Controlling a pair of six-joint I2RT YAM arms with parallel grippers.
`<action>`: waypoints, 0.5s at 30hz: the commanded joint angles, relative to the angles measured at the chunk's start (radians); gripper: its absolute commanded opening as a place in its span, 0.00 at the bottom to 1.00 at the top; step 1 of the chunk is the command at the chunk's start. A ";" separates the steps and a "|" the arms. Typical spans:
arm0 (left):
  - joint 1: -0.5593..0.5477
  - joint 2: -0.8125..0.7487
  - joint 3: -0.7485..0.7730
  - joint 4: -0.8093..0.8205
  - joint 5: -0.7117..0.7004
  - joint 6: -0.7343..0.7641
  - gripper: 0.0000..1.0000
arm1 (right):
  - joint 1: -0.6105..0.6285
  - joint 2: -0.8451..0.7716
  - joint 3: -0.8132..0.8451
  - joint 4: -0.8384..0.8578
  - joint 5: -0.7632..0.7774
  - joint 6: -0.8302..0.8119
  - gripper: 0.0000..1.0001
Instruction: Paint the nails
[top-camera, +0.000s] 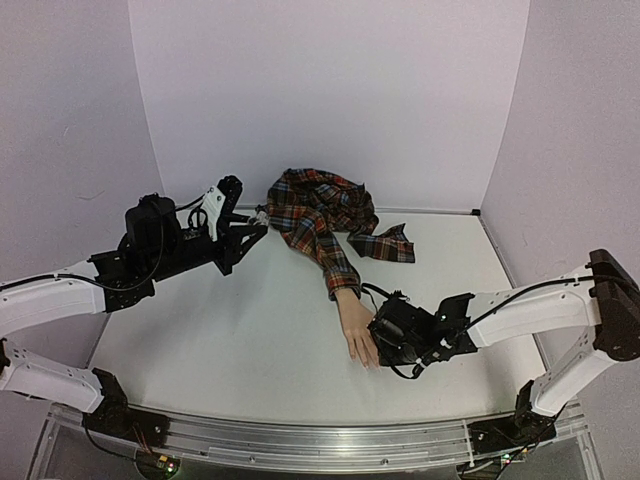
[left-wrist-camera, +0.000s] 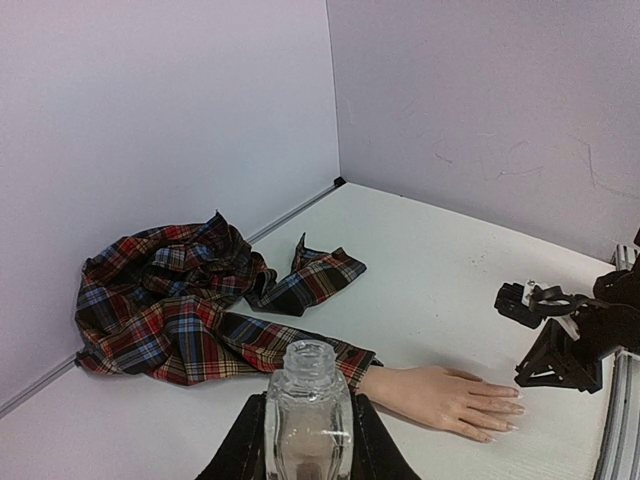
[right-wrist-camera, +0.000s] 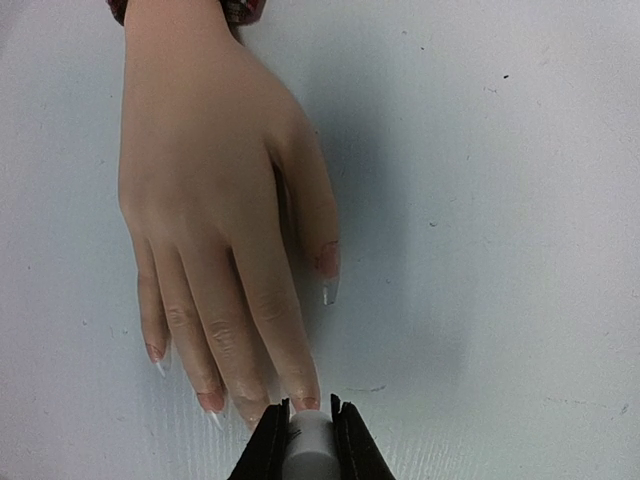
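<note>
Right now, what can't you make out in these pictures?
Index and middle nails: right wrist view, tips behind the right gripper; top view, too small to read.
White cap: right wrist view, lower end cut off by the bottom edge; any brush unseen.
Bottle: left wrist view, base cut off by the bottom edge, sides behind the left gripper.

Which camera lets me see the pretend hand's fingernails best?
The right wrist view: it looks straight down on the mannequin hand, nails close up, above the white cap the right gripper holds. The left wrist view, past the held glass bottle, shows tiny pale tips. The top view leaves them too small to see.
</note>
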 joint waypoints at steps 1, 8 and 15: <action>0.006 -0.009 0.006 0.040 0.007 0.001 0.00 | -0.006 -0.002 0.003 0.001 0.007 0.016 0.00; 0.006 -0.003 0.009 0.040 0.013 -0.003 0.00 | -0.006 -0.010 -0.015 -0.005 0.004 0.024 0.00; 0.006 -0.004 0.007 0.040 0.015 -0.004 0.00 | -0.005 -0.032 -0.023 -0.017 0.016 0.028 0.00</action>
